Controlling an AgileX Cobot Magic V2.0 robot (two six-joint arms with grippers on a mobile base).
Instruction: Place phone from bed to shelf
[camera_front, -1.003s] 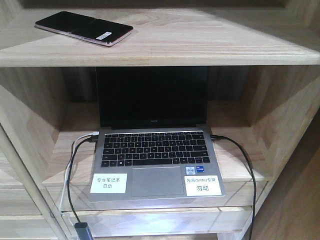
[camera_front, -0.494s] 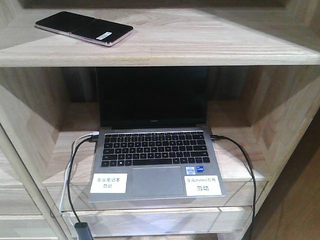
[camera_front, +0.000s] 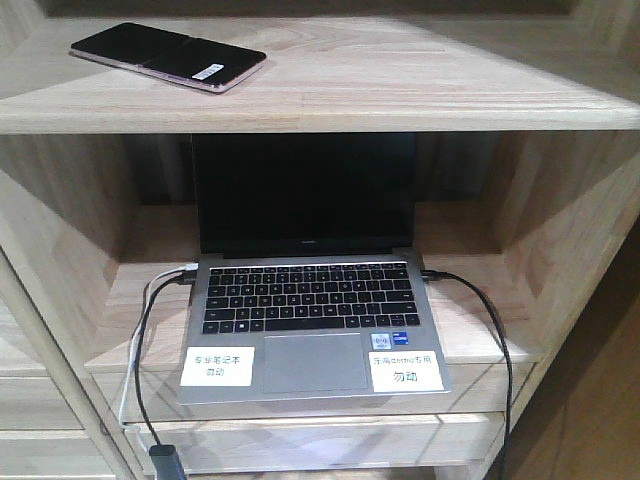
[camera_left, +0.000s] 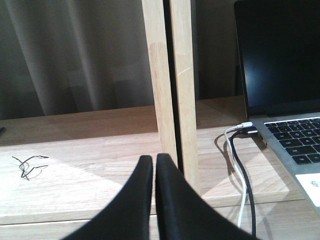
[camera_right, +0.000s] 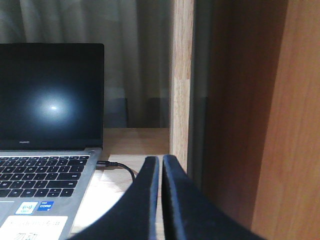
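The phone (camera_front: 168, 55), a glossy black slab with a pinkish edge and a small white sticker, lies flat on the upper board of the light wood shelf (camera_front: 400, 95), at its left end. No gripper touches it. My left gripper (camera_left: 154, 159) is shut with nothing between its black fingers, low in front of a shelf upright (camera_left: 171, 85). Over at the laptop's right side, my right gripper (camera_right: 161, 159) is shut too, empty, beside a wooden side panel (camera_right: 181, 80). The bed is out of view.
An open grey laptop (camera_front: 310, 320) with white labels fills the lower shelf bay. Black and white cables (camera_left: 240, 175) run from its left side and a black cable (camera_front: 490, 330) from its right. Curtains (camera_left: 75, 50) hang behind the shelf.
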